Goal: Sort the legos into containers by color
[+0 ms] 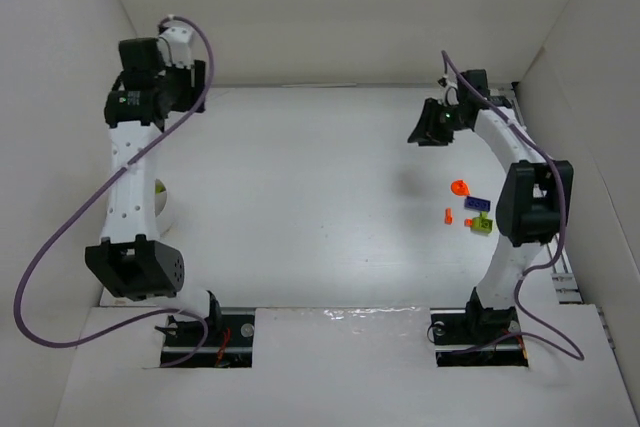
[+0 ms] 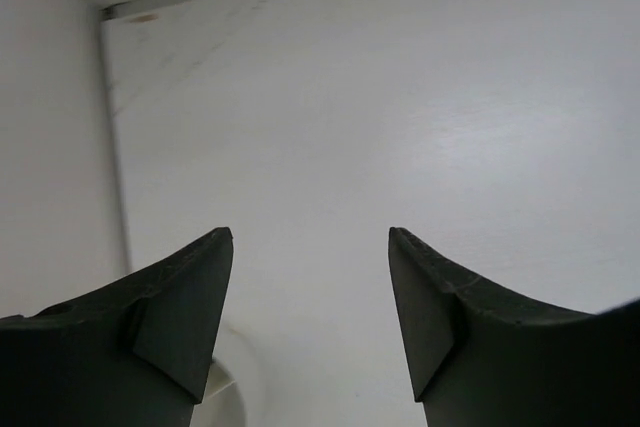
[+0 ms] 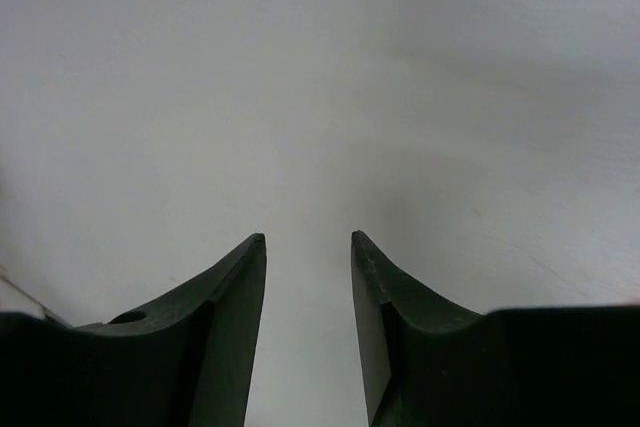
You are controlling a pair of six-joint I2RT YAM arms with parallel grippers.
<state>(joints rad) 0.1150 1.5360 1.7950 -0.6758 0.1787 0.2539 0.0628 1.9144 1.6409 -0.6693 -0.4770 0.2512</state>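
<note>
On the far left, the left tool (image 2: 310,237) hangs over the bench (image 1: 300,197), jaws parted wide and holding nothing; a whitish container (image 2: 230,402) sits near it. Well apart on the right, the legos (image 1: 470,207) lie bunched: orange, purple-blue, yellow-green. Beyond them the right tool (image 3: 308,239) hovers, jaws narrowly apart, gripping nothing. Pinching one tiny brick from so tight a cluster may scatter its neighbours, and the long carry leftward could drop it.
</note>
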